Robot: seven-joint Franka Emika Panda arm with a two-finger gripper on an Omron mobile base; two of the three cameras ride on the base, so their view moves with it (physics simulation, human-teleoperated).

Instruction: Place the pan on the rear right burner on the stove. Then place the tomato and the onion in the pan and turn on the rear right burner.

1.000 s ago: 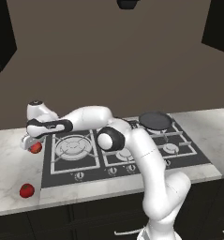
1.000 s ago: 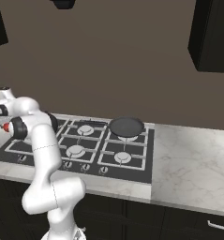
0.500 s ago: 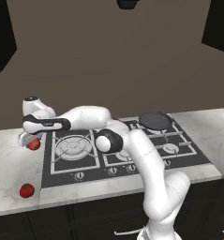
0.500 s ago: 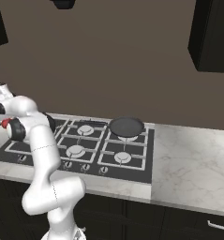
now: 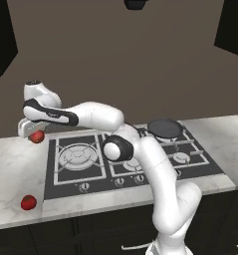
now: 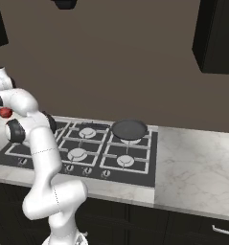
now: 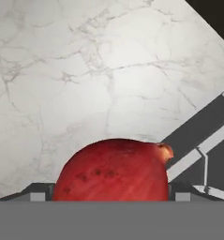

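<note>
My gripper (image 5: 35,135) is shut on the red onion (image 5: 37,136) and holds it in the air over the marble counter, just off the left edge of the stove (image 5: 93,174). In the hand view the onion (image 7: 114,169) sits between the fingers (image 7: 38,192), with the stove's corner at the right. The dark pan (image 5: 164,128) rests at the stove's rear right, covering the burner there; it also shows in the right base view (image 6: 129,128). The tomato (image 5: 28,201) lies on the counter near the front left edge. The right base view puts the held onion (image 6: 5,112) at the far left.
The large multi-ring burner (image 5: 78,155) is the stove's nearest burner to the gripper. A row of small knobs (image 5: 119,182) runs along the stove's front. The marble counter (image 6: 197,162) stretches to the right of the stove. Dark cabinets hang above on both sides.
The gripper has risen from the counter with the onion in it. The pan and the tomato have not moved.
</note>
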